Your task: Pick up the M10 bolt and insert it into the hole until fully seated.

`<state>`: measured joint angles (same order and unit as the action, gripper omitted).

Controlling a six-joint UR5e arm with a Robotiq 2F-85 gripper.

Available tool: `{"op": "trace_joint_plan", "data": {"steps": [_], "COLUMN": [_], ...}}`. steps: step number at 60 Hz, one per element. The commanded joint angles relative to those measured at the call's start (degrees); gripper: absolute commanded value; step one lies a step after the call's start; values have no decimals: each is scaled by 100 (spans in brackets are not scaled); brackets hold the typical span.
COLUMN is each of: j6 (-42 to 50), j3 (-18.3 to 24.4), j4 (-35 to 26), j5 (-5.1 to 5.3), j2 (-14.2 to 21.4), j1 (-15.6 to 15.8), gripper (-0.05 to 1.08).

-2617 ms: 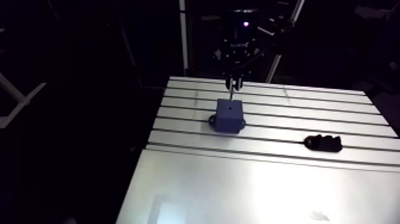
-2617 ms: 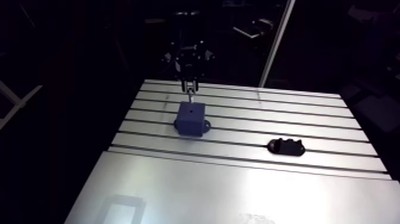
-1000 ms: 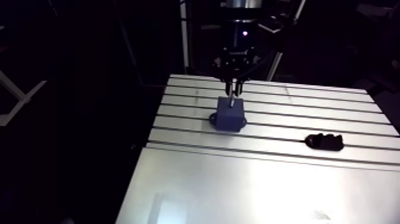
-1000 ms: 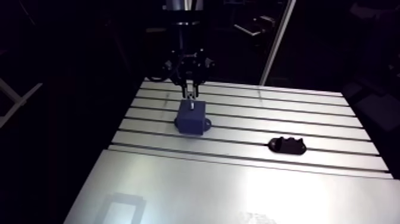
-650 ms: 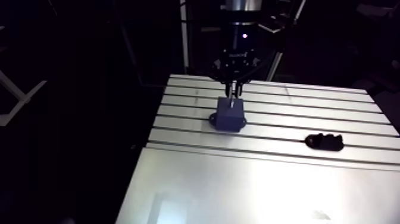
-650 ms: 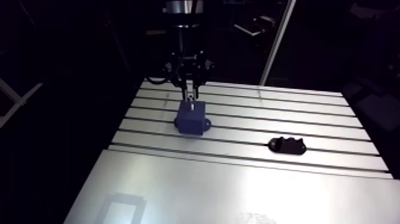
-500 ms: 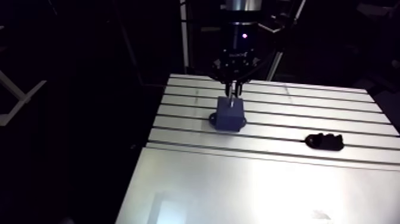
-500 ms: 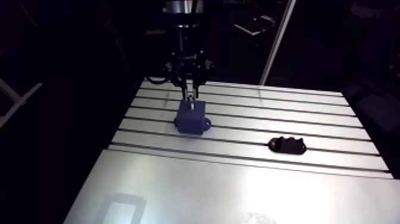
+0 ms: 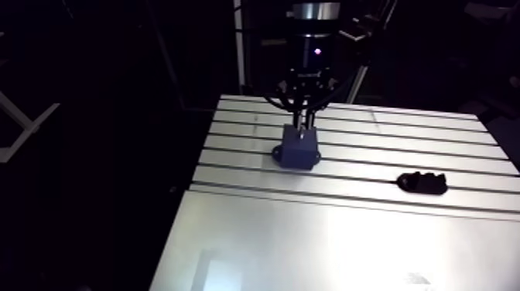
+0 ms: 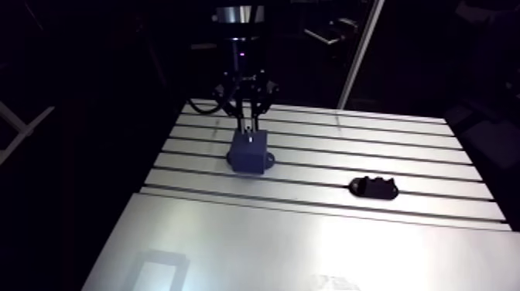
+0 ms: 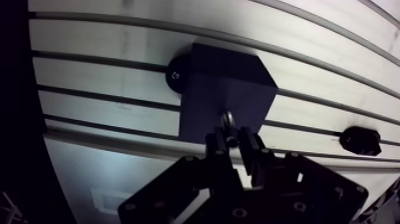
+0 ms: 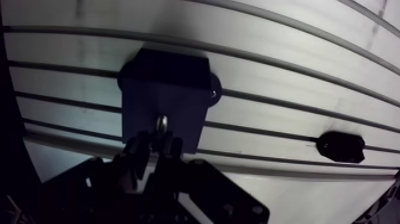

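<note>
Pincer (image 11: pixel 233 140) slightly open around silvery M10 bolt (image 11: pixel 228 121) | looks partway into dark-blue block (image 11: pixel 223 83) | I'd keep it plumb, press straight down | small black part (image 9: pixel 422 183) at block's 4 o'clock, clear

You are looking at a black two-finger gripper (image 9: pixel 303 124) with a dark, blocky housing. A small violet indicator light (image 9: pixel 316 52) glows on the front of that housing. Above it, your arm's wrist shows a silvery metal cylindrical flange (image 9: pixel 314 11) with a brighter band around it. In the wrist view, the narrow black fingers (image 11: pixel 218 145) are square-tipped. They sit on angular matte-black linkage plates (image 11: pixel 178 190) dotted with small round screw heads (image 11: pixel 188 159).
</note>
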<state>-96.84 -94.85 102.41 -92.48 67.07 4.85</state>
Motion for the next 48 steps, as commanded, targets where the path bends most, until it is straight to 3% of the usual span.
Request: {"op": "trace_joint_plan", "data": {"steps": [1,2,3,5,26,48], "j6": [-14,-14,-22,-23,-85,-85], "j3": [-19,-19,-28,-36,-92,340], "j4": [-40,-40,-41,-41,-50,-626], "j5": [-12,-12,-12,-12,15,32], "j2": [11,11,11,11,61,607], "j1": [-2,-2,6,7,16,-69], "gripper": [19,19,2,0,0,0]}}
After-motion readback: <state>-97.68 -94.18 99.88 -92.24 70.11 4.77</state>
